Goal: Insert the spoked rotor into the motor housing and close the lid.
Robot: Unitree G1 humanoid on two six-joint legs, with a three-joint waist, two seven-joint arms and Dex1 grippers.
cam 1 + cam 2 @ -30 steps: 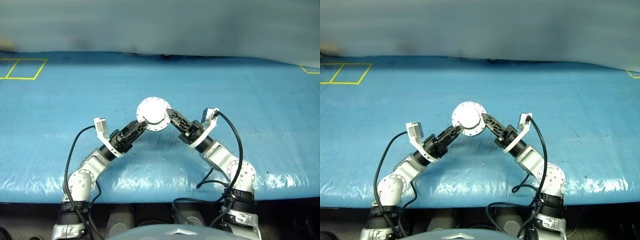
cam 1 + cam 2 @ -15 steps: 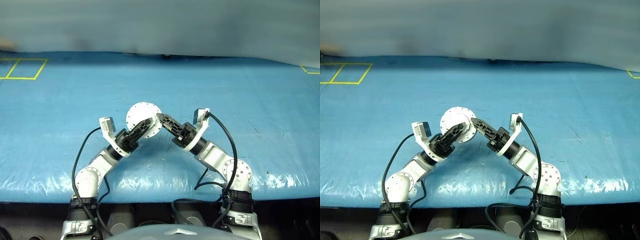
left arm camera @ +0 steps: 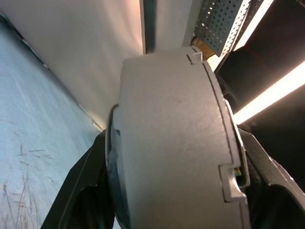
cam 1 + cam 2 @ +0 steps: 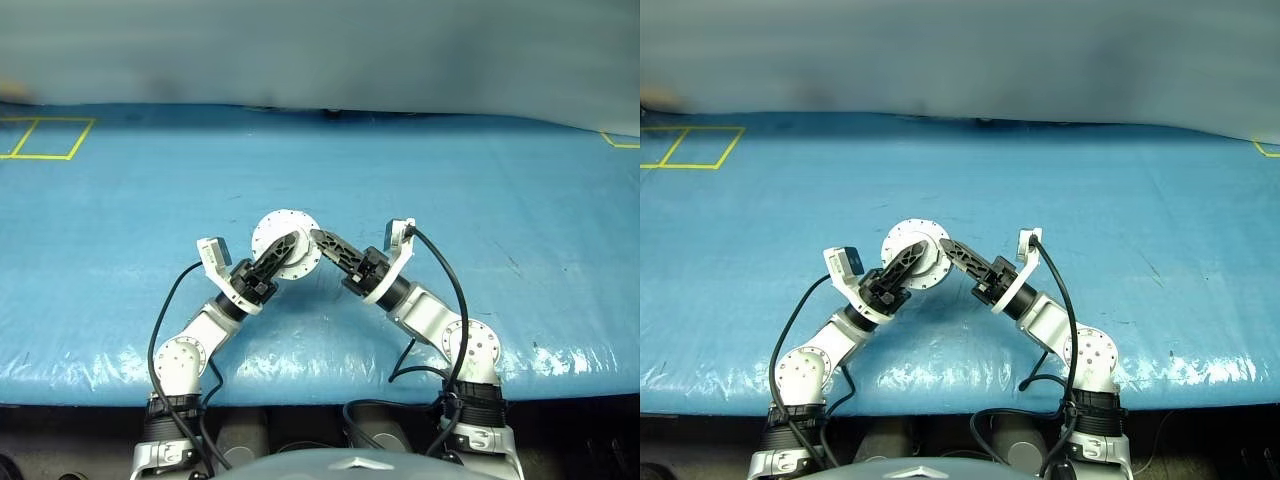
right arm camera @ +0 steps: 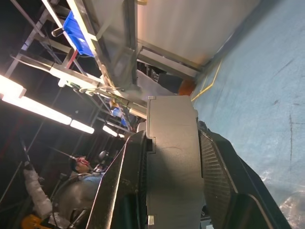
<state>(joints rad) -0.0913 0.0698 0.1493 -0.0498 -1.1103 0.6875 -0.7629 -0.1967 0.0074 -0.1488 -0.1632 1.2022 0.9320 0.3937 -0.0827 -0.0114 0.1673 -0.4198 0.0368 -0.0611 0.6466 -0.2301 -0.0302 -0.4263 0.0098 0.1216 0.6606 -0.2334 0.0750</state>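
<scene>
Head view | I see motor housing (image 4: pixel 284 243) clamped edgewise by left gripper (image 4: pixel 281 252) and right gripper (image 4: pixel 318 240) | stiff, heavy-looking, smooth metal: hold rim

— Motor housing (image 3: pixel 176 143): grey cast metal, matt and faintly grainy, with notched seams along the rim. Flat face (image 4: pixel 284 240) pale, smooth, lightly shiny, ringed with small holes.

— Fingers (image 5: pixel 217 181) of black plastic, dull, ribbed on the inner face. Table cover (image 4: pixel 480 200)?

— Blue plastic sheeting, glossy and wrinkled near the front edge, scuffed with fine scratches. Yellow tape (image 4: pixel 45 138) flat and matt.

— Cables (image 4: pixel 458 290) black, smooth, rubbery. Arm links (image 4: pixel 430 315) silvery metal, satin.
</scene>
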